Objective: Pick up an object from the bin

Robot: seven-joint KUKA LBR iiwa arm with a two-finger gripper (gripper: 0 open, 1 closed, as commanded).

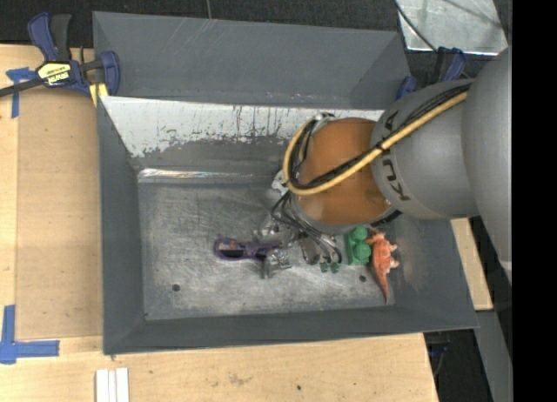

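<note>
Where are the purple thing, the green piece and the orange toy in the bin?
purple thing (237, 250), camera view, middle of its length.
green piece (357, 246), camera view, its middle.
orange toy (384, 261), camera view, its body.

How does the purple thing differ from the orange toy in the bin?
The purple piece is dark, runs left to right mid-floor, by the gripper; the orange toy is bright, runs top to bottom at the right wall, beside the green piece. Both are small and rest on the bin floor.

Silver-grey arm (448, 161), black KUKA lettering (389, 184); orange domed wrist cover (335, 190), yellow cable (418, 126); dark metal claw (277, 257)
</note>
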